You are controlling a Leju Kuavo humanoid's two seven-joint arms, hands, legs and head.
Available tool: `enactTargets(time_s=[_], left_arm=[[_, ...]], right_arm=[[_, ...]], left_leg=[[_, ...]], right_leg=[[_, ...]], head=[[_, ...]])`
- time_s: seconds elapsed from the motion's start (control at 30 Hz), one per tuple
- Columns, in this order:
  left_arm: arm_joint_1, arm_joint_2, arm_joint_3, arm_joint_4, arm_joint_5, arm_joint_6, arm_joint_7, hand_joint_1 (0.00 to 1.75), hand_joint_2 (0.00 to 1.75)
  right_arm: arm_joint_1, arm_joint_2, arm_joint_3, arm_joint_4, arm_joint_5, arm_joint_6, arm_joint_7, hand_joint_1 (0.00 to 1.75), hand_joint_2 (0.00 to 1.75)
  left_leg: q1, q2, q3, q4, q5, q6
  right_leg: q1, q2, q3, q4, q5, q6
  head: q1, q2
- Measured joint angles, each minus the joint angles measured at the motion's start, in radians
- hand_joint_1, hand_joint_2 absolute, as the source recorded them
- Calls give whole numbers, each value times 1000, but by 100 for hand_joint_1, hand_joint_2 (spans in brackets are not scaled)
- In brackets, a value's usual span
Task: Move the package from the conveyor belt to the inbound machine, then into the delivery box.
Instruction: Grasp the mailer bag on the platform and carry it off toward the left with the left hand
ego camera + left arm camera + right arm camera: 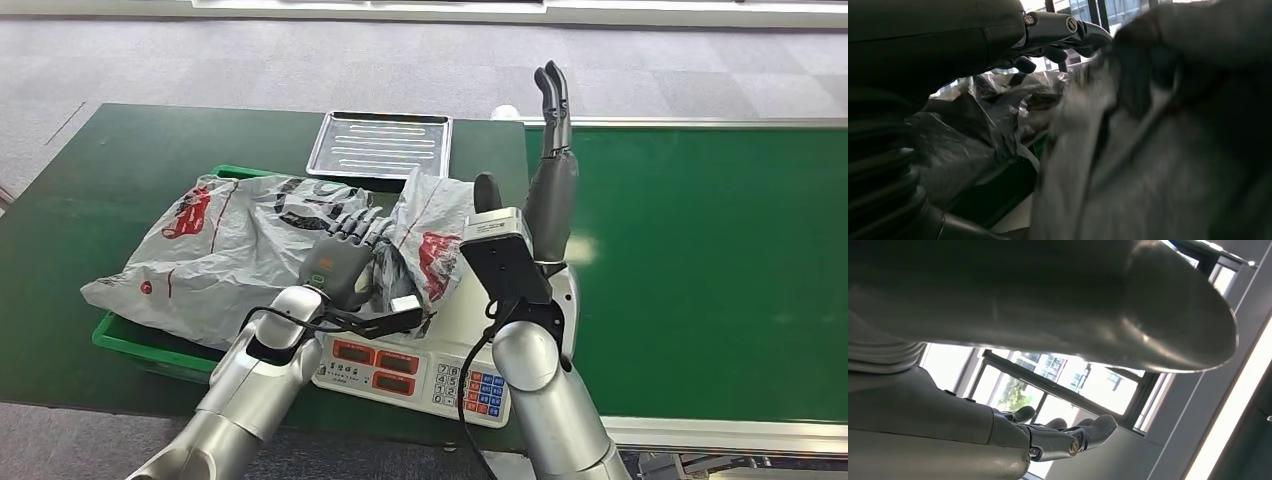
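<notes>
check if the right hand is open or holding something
Open: the right hand is raised with fingers straight and holds nothing. The package is under the left hand.

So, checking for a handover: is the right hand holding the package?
No, the right hand points upward, empty, beside the package.

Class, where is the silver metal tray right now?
In the head view, the silver tray lies on the dark green table, just beyond the grey package, left of the conveyor belt.
</notes>
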Motion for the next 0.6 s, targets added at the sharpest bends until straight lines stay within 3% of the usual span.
enactTargets(time_s=[0.2,0.6], left_arm=[[-62,2,-33,120,0,6,1,0,175],[-132,-3,-68,237,-2,-7,-13,0,175]], right_arm=[[2,0,-3,0,1,2,1,0,0],[17,8,-30,0,37,12,16,0,0]], left_leg=[[0,-1,0,0,-1,0],[0,-2,5,-1,0,1]], right_leg=[[0,-1,1,0,-1,0],[0,-2,7,0,-1,0]], head=[[0,0],[0,0]])
